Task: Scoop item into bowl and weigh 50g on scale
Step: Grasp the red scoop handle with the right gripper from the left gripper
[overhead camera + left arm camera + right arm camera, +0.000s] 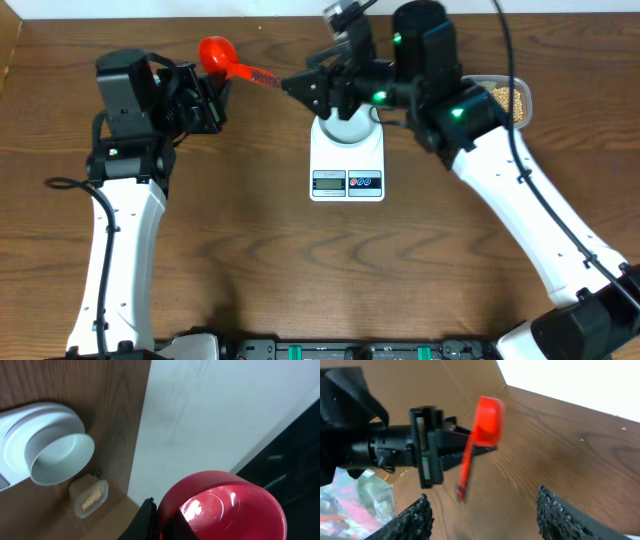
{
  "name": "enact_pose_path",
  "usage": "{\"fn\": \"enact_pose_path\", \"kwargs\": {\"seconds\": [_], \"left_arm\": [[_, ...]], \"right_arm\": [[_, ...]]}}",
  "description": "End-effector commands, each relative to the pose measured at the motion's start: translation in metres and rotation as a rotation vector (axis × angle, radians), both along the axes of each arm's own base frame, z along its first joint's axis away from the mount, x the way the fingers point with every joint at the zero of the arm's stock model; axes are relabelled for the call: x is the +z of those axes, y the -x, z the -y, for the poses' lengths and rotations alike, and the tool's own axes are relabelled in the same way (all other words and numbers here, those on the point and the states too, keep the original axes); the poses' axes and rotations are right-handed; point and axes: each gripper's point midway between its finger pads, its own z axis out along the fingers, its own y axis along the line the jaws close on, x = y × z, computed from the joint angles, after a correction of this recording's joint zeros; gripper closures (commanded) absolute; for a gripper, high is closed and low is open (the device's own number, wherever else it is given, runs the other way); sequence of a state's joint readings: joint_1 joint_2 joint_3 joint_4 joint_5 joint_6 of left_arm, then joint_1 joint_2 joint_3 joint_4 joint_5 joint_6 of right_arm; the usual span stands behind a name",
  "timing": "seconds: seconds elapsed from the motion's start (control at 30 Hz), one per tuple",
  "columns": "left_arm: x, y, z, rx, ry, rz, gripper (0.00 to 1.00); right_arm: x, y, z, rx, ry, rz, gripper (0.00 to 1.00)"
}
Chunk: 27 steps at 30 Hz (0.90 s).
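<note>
Closest to the robot's base is the flat white rectangular kitchen scale, display side facing the base, sitting on the brown wooden desk. The small round pale bluish-white bowl is on the scale's platform. From overhead the right arm covers most of it.

Just past that, the right fingers are spread wide with nothing between them. They're pointing at the tail end of the handle of the red plastic scoop, close to it but not touching. The scoop is up off the desk. The left fingers are pressed together on its handle, with the round cup end up toward the back edge of the desk and the handle sticking out toward the right arm.

The small round tan-yellow beans are in the clear rounded-rectangular plastic tub at the back right, well apart from the scale, half hidden behind the right arm.
</note>
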State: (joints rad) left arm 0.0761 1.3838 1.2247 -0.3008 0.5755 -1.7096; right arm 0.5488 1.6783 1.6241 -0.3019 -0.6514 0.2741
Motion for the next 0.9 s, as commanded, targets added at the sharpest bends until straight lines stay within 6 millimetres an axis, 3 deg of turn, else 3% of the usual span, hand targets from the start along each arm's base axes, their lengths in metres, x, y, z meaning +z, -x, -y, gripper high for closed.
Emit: {"fn": "enact_pose_path", "kwargs": {"seconds": [0.0, 0.3, 0.67, 0.87], "left_arm": [[0.008, 0.004, 0.014, -0.040, 0.027, 0.006, 0.93], [0.001, 0.010, 0.030, -0.077, 0.025, -0.028, 0.93], [-0.003, 0.017, 0.047, -0.122, 0.019, -0.044, 0.93], [-0.003, 0.016, 0.047, -0.145, -0.017, -0.020, 0.93]], "right_arm": [[0.004, 0.003, -0.012, -0.022, 0.012, 0.034, 0.40], [0.004, 0.012, -0.026, -0.025, 0.023, 0.050, 0.57], [-0.001, 0.011, -0.028, -0.028, 0.030, 0.031, 0.79], [-0.009, 0.009, -0.030, -0.032, 0.035, -0.001, 0.83]]}}
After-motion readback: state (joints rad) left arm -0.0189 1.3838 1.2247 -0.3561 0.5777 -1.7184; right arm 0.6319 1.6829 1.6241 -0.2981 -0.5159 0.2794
